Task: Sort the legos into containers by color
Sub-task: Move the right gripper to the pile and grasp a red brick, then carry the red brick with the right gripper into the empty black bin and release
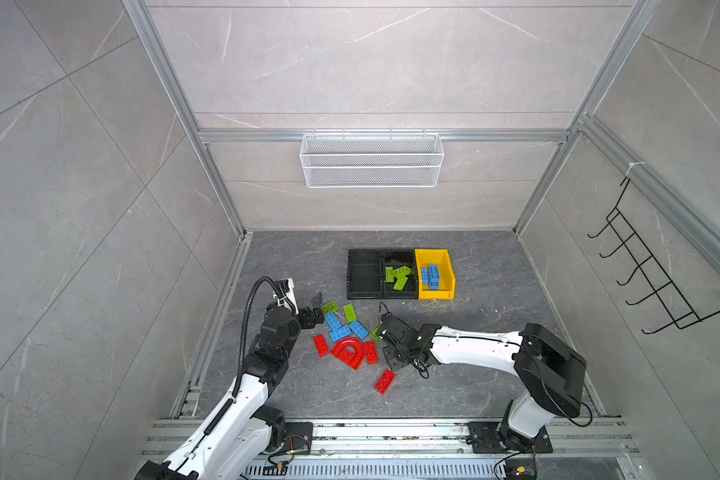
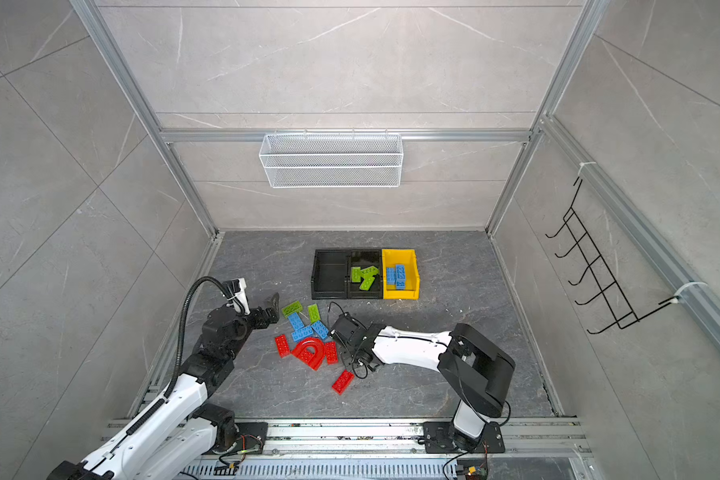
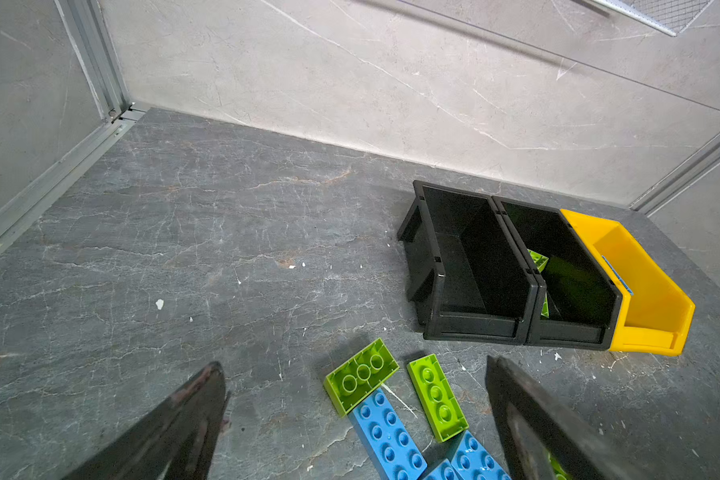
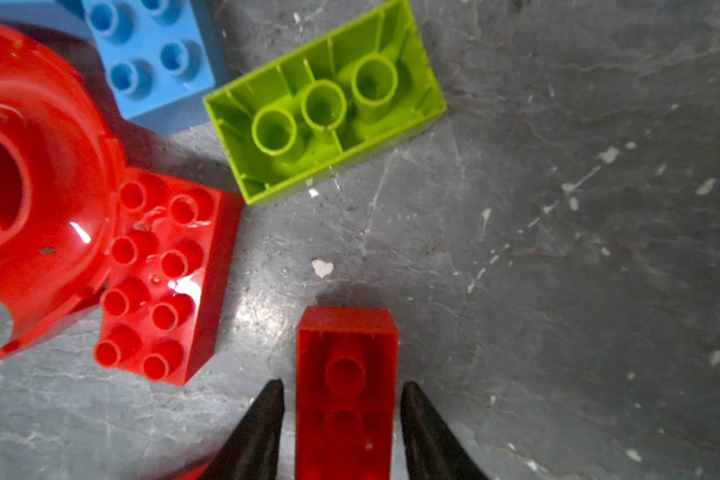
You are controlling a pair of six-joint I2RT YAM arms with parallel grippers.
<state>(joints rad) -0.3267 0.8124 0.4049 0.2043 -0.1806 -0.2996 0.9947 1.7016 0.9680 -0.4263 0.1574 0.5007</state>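
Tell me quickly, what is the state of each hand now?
Left hand: open, empty.
Right hand: astride a small red brick; grip cannot be told.

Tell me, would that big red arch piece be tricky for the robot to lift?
The red arch looks like rigid moulded plastic, so it probably won't flex. Its glossy, curved rim could slip out of a pinch. Lying flat rather than on its curve, it seems unlikely to roll.

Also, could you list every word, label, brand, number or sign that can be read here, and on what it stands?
No text can be read in any view.
Studs of the flat red brick and the blue brick: any embossed mark is too blurred to read.
The yellow bin and the wire basket: no label shows.
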